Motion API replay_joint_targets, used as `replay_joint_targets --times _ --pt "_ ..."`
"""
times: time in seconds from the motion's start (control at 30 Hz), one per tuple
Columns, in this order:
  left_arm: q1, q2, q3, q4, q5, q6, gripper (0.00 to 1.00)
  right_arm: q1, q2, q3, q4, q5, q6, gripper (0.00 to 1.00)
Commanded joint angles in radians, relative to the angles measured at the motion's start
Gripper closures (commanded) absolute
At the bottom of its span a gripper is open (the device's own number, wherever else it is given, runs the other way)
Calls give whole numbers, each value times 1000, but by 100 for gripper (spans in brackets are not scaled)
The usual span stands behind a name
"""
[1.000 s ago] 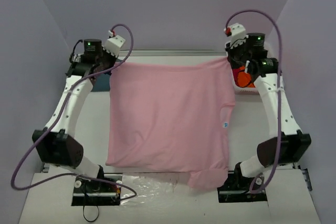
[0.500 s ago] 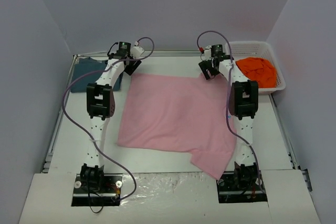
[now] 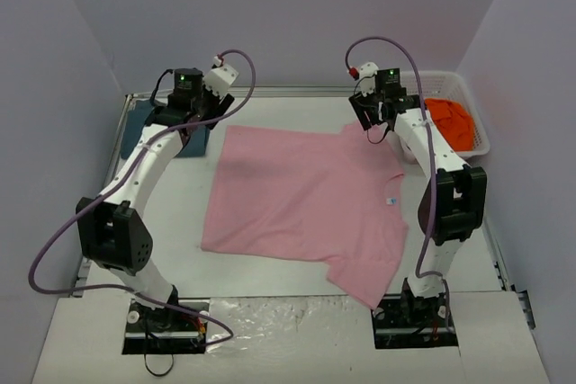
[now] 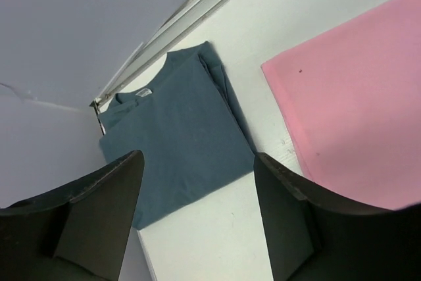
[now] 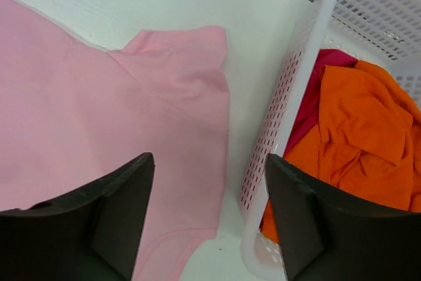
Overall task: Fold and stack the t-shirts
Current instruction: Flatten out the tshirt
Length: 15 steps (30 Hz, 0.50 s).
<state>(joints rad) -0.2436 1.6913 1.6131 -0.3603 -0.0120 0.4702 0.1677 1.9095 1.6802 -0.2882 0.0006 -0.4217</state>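
Though spread flat and smooth, the pink t-shirt point(image 3: 301, 195) lies slightly askew.

plain light pink t-shirt point(image 3: 301, 195) on a white table point(image 3: 180, 222); plain dark teal-blue t-shirt point(image 4: 177, 136); orange t-shirt point(image 5: 358, 129) and crimson cloth point(image 5: 313, 104) in a white mesh basket point(image 5: 273, 129).

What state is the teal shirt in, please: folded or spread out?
Folded. The teal shirt lies as a compact rectangle, with no sleeves sticking out and layered edges along one side.
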Motion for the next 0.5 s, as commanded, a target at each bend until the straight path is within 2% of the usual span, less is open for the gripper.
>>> replay_joint_targets --times 0.0,0.03,0.07,0.1,0.17,0.2,0.27,0.3,0.33,0.47 --pt "9 -64 -82 -3 68 -76 34 7 -113 -79 -3 10 15 40" --pt "9 -68 -97 -26 101 -90 34 7 -127 -98 -6 -22 18 55" --pt "9 -61 -117 -40 134 -114 36 7 -142 -140 -8 -31 27 88" --pt "7 -49 -119 -55 188 -126 40 7 -161 -158 -6 -34 31 100" --pt "6 -13 -114 -92 228 -169 54 7 -170 -191 -12 -34 40 100" --pt "6 28 -110 -103 263 -182 77 7 -173 -217 -14 -36 41 100" --pt "7 92 -98 -112 306 -221 94 7 -167 -238 -19 -39 44 100" --pt "7 117 -70 -121 331 -234 97 7 -149 -252 -20 -36 47 100" --pt "6 139 -55 -135 384 -242 98 7 -141 -260 -19 -33 49 100" --pt "6 270 36 -155 451 -289 98 7 -81 -274 -20 -28 52 100"
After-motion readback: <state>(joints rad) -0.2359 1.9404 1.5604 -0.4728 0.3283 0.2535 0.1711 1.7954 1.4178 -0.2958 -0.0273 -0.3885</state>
